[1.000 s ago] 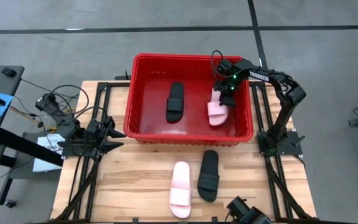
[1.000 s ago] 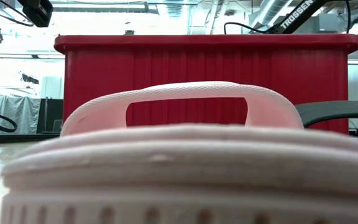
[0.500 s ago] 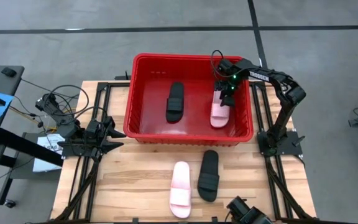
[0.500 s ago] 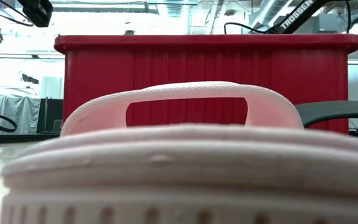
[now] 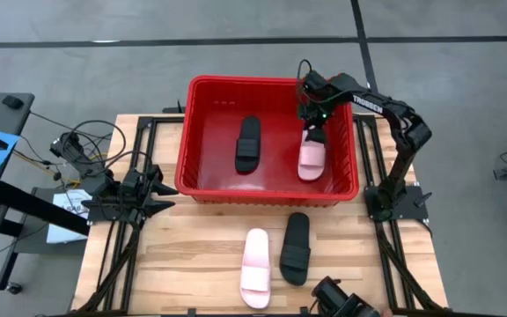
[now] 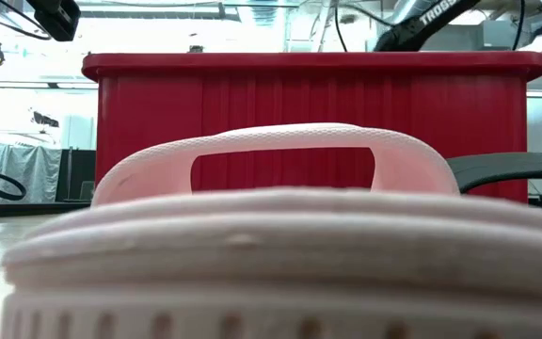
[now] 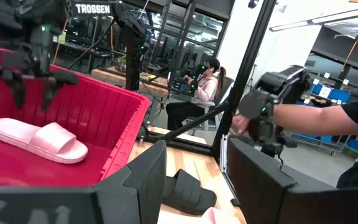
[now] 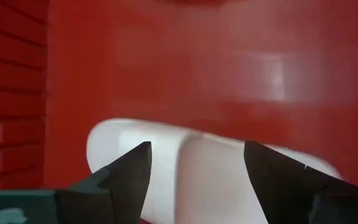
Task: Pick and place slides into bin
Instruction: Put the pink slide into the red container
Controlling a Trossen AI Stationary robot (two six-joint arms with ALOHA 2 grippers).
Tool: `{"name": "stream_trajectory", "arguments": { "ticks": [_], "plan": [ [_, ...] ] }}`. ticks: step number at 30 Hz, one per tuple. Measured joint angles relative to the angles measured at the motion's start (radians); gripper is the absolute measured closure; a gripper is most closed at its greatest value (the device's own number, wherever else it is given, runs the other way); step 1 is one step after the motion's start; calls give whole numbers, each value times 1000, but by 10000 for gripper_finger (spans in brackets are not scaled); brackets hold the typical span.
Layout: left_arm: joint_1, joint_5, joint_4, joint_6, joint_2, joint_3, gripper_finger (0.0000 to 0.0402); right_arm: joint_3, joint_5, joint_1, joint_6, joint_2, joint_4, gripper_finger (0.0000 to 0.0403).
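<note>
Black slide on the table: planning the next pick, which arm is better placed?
Probably the right. Its open end effector hovers over the bin, on the black slide's side. The left end effector sits folded at the table's left edge.

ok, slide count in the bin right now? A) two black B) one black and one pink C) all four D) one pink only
B: in the high view the red bin holds one black slide and one pink slide, with the right gripper open-jawed just above the pink one; the other pink slide and black slide lie on the table.
</note>
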Motion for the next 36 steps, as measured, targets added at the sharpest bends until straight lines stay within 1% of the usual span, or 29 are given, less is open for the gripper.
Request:
{"name": "stream_trajectory", "arguments": {
  "ticks": [8, 12, 17, 20, 24, 26, 28, 32, 36],
  "plan": [
    [0, 0, 0, 0, 0, 0, 241, 270, -2, 77, 5, 0, -167, 154],
    [0, 0, -1, 0, 0, 0, 241, 400, -4, 124, 67, -11, -201, 154],
    [0, 0, -3, 1, 0, 0, 241, 506, 7, 202, 148, -82, -244, 154],
    [0, 0, -11, 1, 0, 0, 241, 532, 53, 260, 228, -131, -265, 154],
    [0, 0, -18, 1, 0, 0, 241, 538, 187, 346, 370, -209, -327, 154],
    [0, 0, -18, 1, 0, 0, 241, 538, 234, 394, 449, -237, -374, 154],
    [0, 0, -18, 1, 0, 0, 241, 538, 254, 442, 535, -260, -426, 154],
    [0, 0, -18, 1, 0, 0, 241, 535, 258, 552, 737, -308, -422, 154],
    [0, 0, -18, 2, 0, 0, 241, 535, 270, 689, 863, -342, -421, 154]
  ]
}}
